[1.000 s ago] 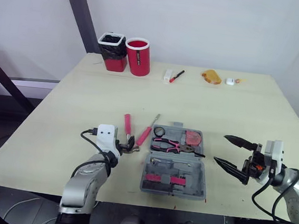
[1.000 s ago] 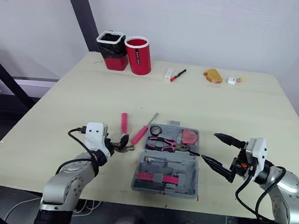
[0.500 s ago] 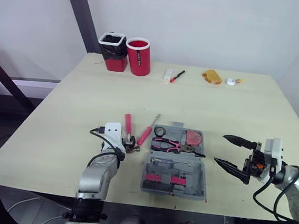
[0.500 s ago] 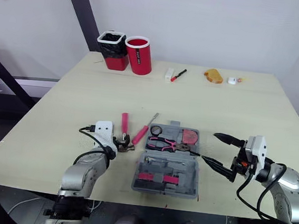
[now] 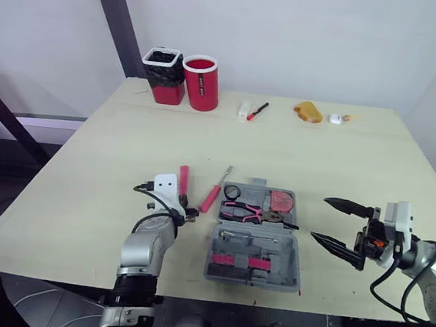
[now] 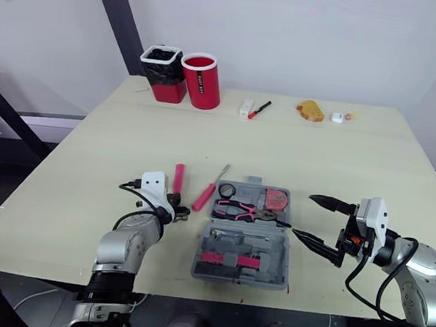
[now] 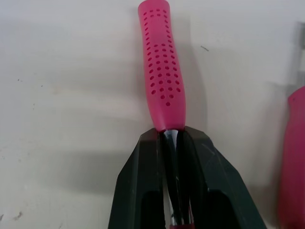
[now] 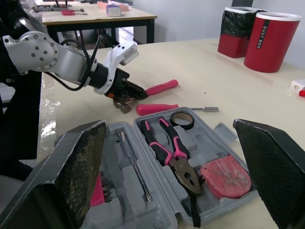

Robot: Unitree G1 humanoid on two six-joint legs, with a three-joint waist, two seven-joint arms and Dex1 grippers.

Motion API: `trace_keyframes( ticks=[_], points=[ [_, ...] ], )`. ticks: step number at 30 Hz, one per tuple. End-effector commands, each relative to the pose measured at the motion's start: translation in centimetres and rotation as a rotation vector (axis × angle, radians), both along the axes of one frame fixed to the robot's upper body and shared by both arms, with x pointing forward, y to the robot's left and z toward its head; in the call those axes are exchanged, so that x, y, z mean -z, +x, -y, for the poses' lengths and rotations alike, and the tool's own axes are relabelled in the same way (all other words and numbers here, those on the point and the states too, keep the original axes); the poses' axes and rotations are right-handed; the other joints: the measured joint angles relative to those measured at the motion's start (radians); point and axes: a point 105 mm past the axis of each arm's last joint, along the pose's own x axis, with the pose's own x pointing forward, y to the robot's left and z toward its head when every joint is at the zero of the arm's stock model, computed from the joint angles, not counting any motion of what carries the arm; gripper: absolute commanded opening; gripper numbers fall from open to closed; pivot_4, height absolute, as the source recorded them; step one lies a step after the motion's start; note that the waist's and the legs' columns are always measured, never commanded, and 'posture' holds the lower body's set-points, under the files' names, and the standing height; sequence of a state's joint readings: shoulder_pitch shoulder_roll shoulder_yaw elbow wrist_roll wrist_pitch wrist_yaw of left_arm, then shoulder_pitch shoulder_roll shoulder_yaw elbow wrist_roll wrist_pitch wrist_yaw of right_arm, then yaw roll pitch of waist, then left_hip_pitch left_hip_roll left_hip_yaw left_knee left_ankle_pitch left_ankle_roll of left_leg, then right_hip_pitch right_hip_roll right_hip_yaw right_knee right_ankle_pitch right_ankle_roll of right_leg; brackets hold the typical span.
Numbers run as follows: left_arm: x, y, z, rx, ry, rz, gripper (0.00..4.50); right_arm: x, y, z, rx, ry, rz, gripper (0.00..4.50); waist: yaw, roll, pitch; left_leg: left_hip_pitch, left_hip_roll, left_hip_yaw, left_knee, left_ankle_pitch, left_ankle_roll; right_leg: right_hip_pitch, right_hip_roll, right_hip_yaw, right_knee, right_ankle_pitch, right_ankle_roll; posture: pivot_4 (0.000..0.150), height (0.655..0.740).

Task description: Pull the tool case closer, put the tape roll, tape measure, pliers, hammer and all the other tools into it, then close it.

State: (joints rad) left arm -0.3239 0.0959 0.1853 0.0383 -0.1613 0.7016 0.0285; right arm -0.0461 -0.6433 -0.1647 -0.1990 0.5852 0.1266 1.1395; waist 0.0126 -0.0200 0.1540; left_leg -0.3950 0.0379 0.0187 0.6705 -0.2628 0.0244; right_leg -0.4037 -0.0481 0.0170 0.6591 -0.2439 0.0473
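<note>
Left eye view, lower left of centre: the left tool point(image 5: 188, 216) is clamped on the hammer point(image 5: 184, 177) at its steel neck, with the pink handle lying along the tabletop point(image 5: 111, 145). The hammer looks stiff and head-heavy, so this hold near the head should carry it steadily. At centre the tool case point(image 5: 290, 252) lies open. At lower right the right tool point(image 5: 321, 217) hovers, fingers apart.

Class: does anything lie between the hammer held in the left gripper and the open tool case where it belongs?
Yes. A pink-handled screwdriver lies on the table between the hammer and the tool case. The left gripper is shut on the hammer.
</note>
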Motion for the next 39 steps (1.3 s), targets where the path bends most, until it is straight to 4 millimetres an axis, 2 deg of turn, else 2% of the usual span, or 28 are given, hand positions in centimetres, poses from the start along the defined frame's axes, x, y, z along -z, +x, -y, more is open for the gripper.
trace_keyframes(
  ticks=[1, 9, 12, 15, 19, 24, 26, 27, 31, 33, 34, 35, 39],
  points=[
    [0.0, -0.8, -0.6, 0.004, 0.027, -0.007, 0.14, -1.2, -0.1, -0.3, -0.035, 0.0, 0.047, 4.5, -0.005, 0.0, 0.0, 0.0, 0.0, 0.0, 0.0, 0.0, 0.0, 0.0, 0.0, 0.0, 0.0, 0.0, 0.0, 0.15, 0.7371],
    [-0.9, -6.2, -1.6, 0.113, 0.072, -0.001, 0.13, -1.1, -0.6, -1.1, -0.19, -0.046, 0.014, 4.5, -0.028, -0.001, 0.001, 0.001, 0.001, -0.002, -0.002, 0.0, 0.0, 0.0, 0.0, 0.002, -0.001, 0.0, 0.0, 0.15, 0.7371],
    [-0.6, -8.7, -1.4, 0.189, 0.071, -0.027, 0.13, -0.4, -1.1, -1.3, -0.255, -0.098, -0.001, 4.5, -0.025, -0.001, 0.001, 0.001, 0.001, -0.002, -0.002, 0.0, 0.0, -0.001, 0.0, 0.002, -0.001, 0.0, 0.0, 0.15, 0.7371],
    [0.0, -10.4, -1.2, 0.249, 0.088, -0.064, 0.13, 0.2, -1.4, -1.4, -0.288, -0.128, -0.007, 4.5, -0.021, -0.001, 0.001, 0.001, 0.001, -0.002, -0.002, 0.0, 0.0, -0.001, -0.001, 0.002, -0.001, -0.003, -0.004, 0.15, 0.7371],
    [0.7, -11.2, -1.5, 0.284, 0.115, -0.095, 0.13, 0.3, -1.2, -1.6, -0.291, -0.129, 0.0, 4.5, -0.018, -0.001, 0.001, 0.001, 0.001, -0.002, -0.001, 0.0, 0.0, -0.001, -0.001, 0.002, -0.001, -0.003, -0.004, 0.15, 0.7371],
    [1.0, -11.1, -1.8, 0.282, 0.131, -0.099, 0.13, 0.4, -1.2, -1.7, -0.287, -0.127, 0.006, 4.5, -0.018, -0.001, 0.001, 0.001, 0.001, -0.002, -0.001, 0.0, 0.0, -0.001, -0.001, 0.002, -0.001, -0.003, -0.004, 0.15, 0.7371],
    [0.8, -11.1, -1.9, 0.282, 0.132, -0.092, 1.17, 0.5, -1.2, -1.6, -0.283, -0.127, 0.006, 4.5, -0.018, -0.001, 0.001, 0.0, 0.001, -0.002, -0.001, 0.0, 0.0, -0.001, -0.001, 0.002, -0.001, -0.003, -0.004, 0.15, 0.7371],
    [0.5, -11.0, -2.1, 0.273, 0.114, -0.08, 1.17, 0.5, -1.2, -1.6, -0.28, -0.128, 0.005, 4.5, -0.018, -0.001, 0.001, 0.0, 0.001, -0.002, -0.001, 0.0, 0.0, -0.001, -0.001, 0.002, -0.001, -0.003, -0.004, 0.15, 0.7371],
    [-1.2, -11.2, -2.5, 0.316, 0.137, -0.029, 3.08, 0.5, -1.4, -1.5, -0.263, -0.123, 0.004, 4.5, -0.02, -0.001, 0.002, 0.0, 0.001, -0.002, -0.001, 0.0, 0.0, -0.001, -0.001, 0.002, -0.001, -0.003, -0.004, 0.15, 0.7371],
    [-2.4, -11.4, -2.9, 0.358, 0.166, -0.01, 3.64, 0.6, -1.5, -1.3, -0.253, -0.124, 0.002, 4.5, -0.02, -0.001, 0.002, 0.0, 0.001, -0.002, -0.001, 0.0, 0.0, -0.002, -0.001, 0.002, -0.001, -0.003, -0.004, 0.15, 0.7371],
    [-3.0, -11.5, -3.1, 0.385, 0.18, 0.0, 4.2, 0.7, -1.6, -1.3, -0.247, -0.125, 0.002, 4.5, -0.02, -0.002, 0.002, 0.0, 0.001, -0.002, -0.001, 0.0, 0.0, -0.002, -0.001, 0.002, -0.001, -0.003, -0.004, 0.15, 0.7371],
    [-3.6, -11.4, -3.2, 0.422, 0.191, 0.014, 4.42, 0.7, -1.6, -1.3, -0.242, -0.124, 0.002, 4.5, -0.02, -0.002, 0.002, 0.0, 0.001, -0.002, -0.001, 0.0, 0.0, -0.002, -0.001, 0.002, -0.001, -0.003, -0.005, 0.15, 0.7371],
    [-5.3, -10.3, -4.0, 0.615, 0.283, 0.035, 4.42, 0.6, -1.6, -1.6, -0.233, -0.111, 0.007, 4.5, -0.017, -0.001, 0.002, 0.0, 0.001, -0.001, -0.001, 0.0, 0.0, -0.003, -0.001, 0.002, -0.001, -0.003, -0.005, 0.15, 0.7371]
  ],
)
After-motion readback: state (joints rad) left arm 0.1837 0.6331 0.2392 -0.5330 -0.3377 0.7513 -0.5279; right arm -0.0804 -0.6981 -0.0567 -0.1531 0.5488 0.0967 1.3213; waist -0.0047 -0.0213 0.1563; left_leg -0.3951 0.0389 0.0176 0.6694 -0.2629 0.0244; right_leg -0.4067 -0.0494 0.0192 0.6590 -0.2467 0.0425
